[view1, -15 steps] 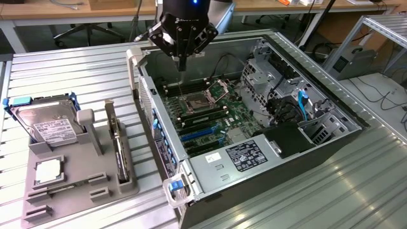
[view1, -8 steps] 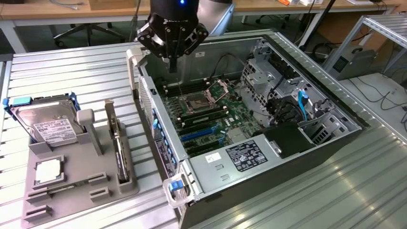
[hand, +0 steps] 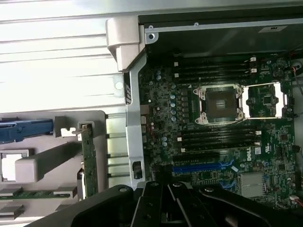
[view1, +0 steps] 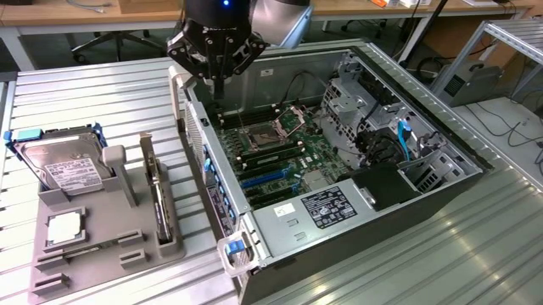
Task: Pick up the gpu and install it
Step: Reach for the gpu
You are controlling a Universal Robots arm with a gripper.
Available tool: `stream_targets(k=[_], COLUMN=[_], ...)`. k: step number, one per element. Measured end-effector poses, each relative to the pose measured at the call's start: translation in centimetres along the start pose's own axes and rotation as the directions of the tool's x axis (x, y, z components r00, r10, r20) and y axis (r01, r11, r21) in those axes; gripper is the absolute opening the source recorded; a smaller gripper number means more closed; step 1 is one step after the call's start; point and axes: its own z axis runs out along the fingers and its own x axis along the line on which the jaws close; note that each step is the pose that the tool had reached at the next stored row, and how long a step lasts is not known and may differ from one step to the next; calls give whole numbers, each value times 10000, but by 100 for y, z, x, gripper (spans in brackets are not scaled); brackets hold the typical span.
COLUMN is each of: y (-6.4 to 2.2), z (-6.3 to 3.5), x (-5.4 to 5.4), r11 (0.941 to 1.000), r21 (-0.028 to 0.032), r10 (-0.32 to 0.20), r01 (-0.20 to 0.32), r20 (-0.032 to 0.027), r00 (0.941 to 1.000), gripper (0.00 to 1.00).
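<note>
Gripper (view1: pixel 218 89) is hovering clenched and apparently empty over the computer case (view1: pixel 339 267). The gpu (view1: pixel 159 203) is standing edgewise in the grey holder (view1: pixel 93 254).

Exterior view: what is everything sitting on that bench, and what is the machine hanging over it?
table: one, silvery, ribbed, under everything
computer case: one, black, side open, on the table
motherboard: one, green, inside the computer case
holder: one, grey, on the table at the exterior view's left of the computer case
gpu: one, dark with a silvery edge, standing on edge in the holder
hard drive: one, silver, white label, blue frame, at the holder's far end
chip: one, silver, small and square, in the holder
gripper: one, black, shut and empty, above the computer case's far corner
</note>
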Motion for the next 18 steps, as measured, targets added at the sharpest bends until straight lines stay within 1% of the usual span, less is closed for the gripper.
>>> stream_targets(k=[1,3,10,12,18], y=[-5,-9,-20,-25,-34], z=[-2,-3,-7,-9,-12], x=[60,125,280,351,485], r11=[10000,10000,10000,10000,10000], r21=[0,0,-1,0,0], r10=[-2,0,0,0,1], r01=[2,0,0,0,-1], r20=[0,0,1,0,0], r00=[10000,10000,10000,10000,10000], gripper=[11,11,11,11,11])
